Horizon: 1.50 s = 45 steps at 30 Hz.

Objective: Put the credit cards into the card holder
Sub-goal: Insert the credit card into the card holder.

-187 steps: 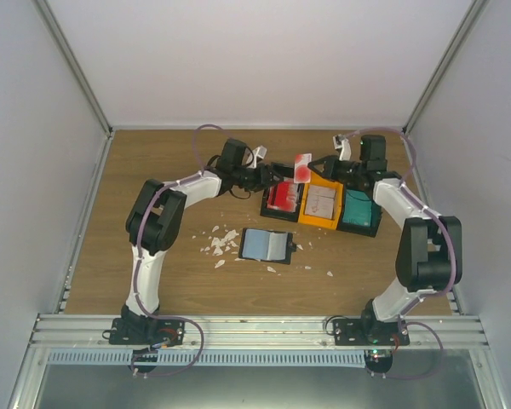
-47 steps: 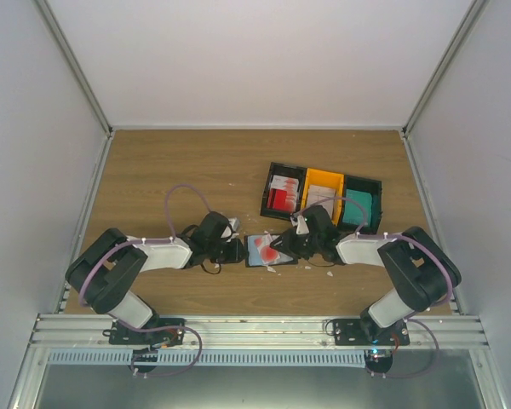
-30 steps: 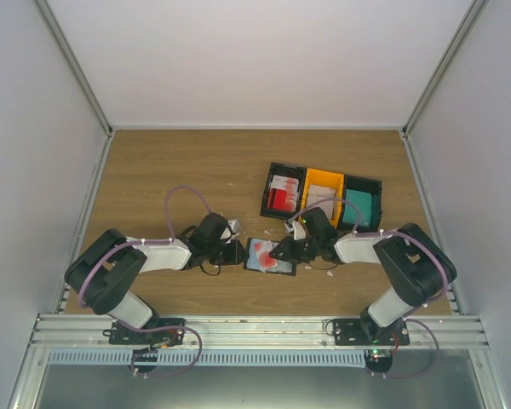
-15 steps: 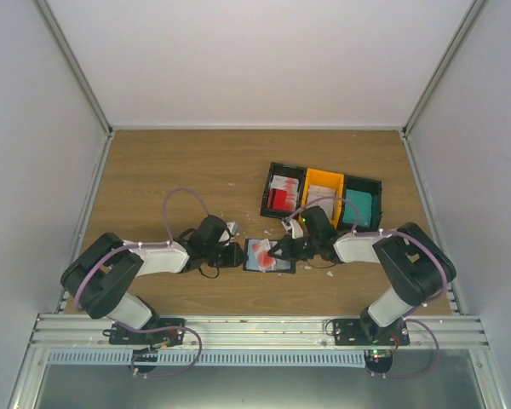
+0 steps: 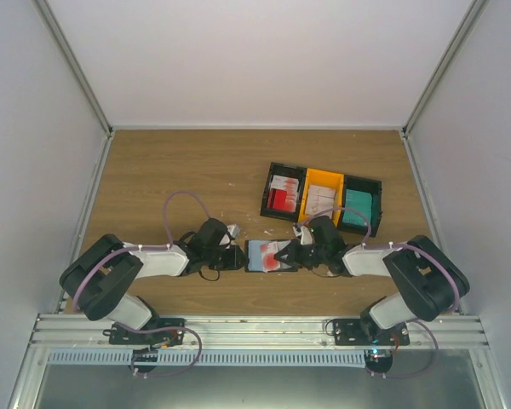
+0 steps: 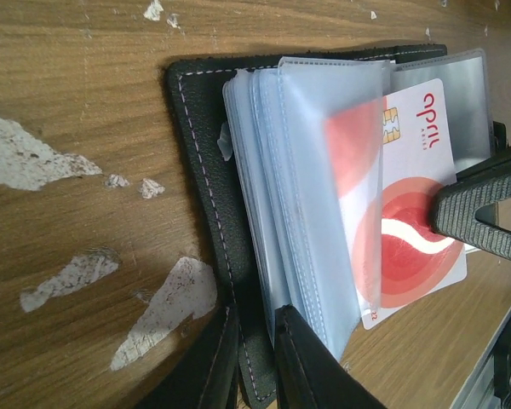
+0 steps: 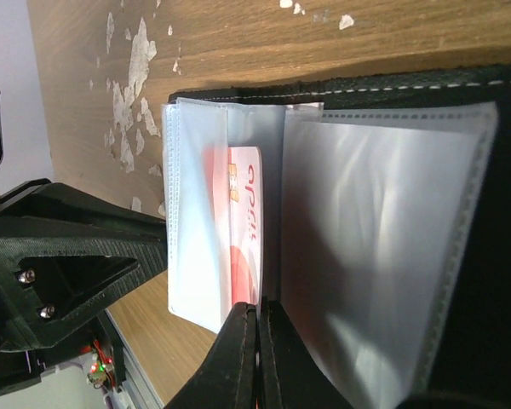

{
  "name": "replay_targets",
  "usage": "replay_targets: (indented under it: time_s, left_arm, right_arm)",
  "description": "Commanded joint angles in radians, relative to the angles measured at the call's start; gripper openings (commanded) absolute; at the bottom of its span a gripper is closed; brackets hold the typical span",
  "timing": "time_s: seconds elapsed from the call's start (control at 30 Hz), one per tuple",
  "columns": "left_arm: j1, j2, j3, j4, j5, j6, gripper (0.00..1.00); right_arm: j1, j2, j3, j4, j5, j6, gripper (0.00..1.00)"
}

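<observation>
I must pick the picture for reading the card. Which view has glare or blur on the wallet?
Left wrist view: the red-and-white card is sharp, print readable, mild sheen on the clear sleeves. Right wrist view: white glare washes the sleeves; the card shows only a strip. Top view: even light, the wallet too small for detail.

red-and-white card half hidden in card holder
</observation>
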Motion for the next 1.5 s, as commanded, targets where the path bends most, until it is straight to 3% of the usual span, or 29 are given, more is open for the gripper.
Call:
replay_targets:
  time_s: [0.0,0.43,0.83,1.07,1.27,1.47]
  left_arm:
    - [-0.026,0.023,-0.025,-0.013,0.020,-0.012,0.15]
    - [-0.045,0.037,-0.024,-0.005,0.024,-0.018,0.15]
    - [-0.048,0.067,0.005,-0.015,0.040,-0.006,0.15]
    - [-0.050,0.072,0.006,-0.020,0.024,-0.004,0.15]
    - [-0.050,0.031,0.003,-0.055,-0.009,0.001,0.15]
    - [-0.050,-0.023,0.014,-0.086,-0.029,0.001,0.15]
  right_arm:
    - [0.012,0.007,-0.030,-0.005,0.083,0.062,0.00]
    - [0.023,0.044,0.012,0.000,0.116,0.102,0.00]
    - [0.056,0.122,0.103,-0.066,0.015,-0.001,0.01]
    - [0.057,0.117,0.153,-0.185,0.050,-0.101,0.15]
    - [0.057,0.036,0.227,-0.354,0.166,-0.187,0.37]
    - [0.070,0.008,0.296,-0.498,0.287,-0.262,0.48]
